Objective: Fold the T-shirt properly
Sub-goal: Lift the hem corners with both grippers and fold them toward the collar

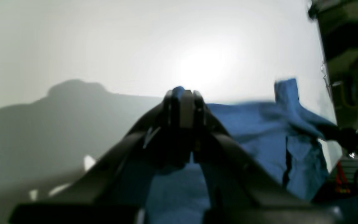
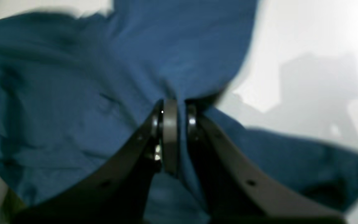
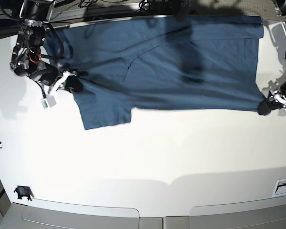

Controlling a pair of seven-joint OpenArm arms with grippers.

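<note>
The T-shirt (image 3: 171, 62) lies spread along the far side of the white bench (image 3: 148, 162), one sleeve pointing toward the near side. The right end effector (image 2: 177, 116) pinches cloth by that sleeve end, fabric bunched between its closed jaws. The left end effector (image 1: 183, 104) is pressed together at the hem corner (blue cloth shows at and below its tips, so it seems to grip the edge). Both ends of the near edge being held, this looks like the start of a lengthwise fold. Next, both arms, already raised, should move together, keeping the edge taut, and carry it across evenly.
</note>
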